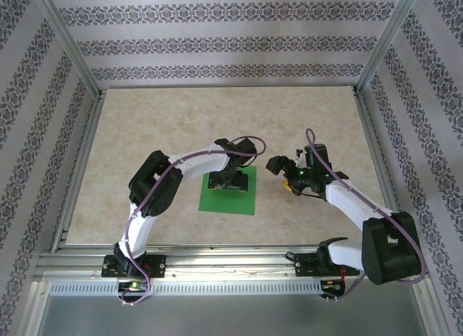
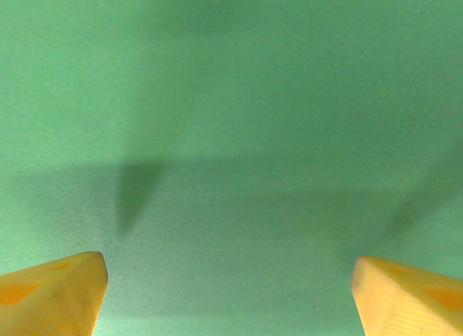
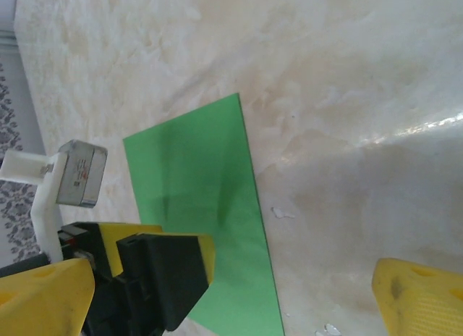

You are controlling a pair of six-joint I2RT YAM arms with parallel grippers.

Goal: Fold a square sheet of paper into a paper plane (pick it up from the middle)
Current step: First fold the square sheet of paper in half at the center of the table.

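Note:
The square sheet of paper is bright green and lies flat on the marbled table, near the middle. My left gripper points straight down over the sheet's far half. In the left wrist view the square sheet of paper spans the frame, and the left gripper is open, with yellow fingertips far apart and nothing between them. My right gripper hovers just right of the sheet, open. In the right wrist view the square sheet of paper lies left of centre. A paper plane is out of view.
The beige marbled table is boxed in by patterned walls with metal posts. A metal rail runs along the near edge by the arm bases. Small white flecks lie on the table beside the sheet's right edge.

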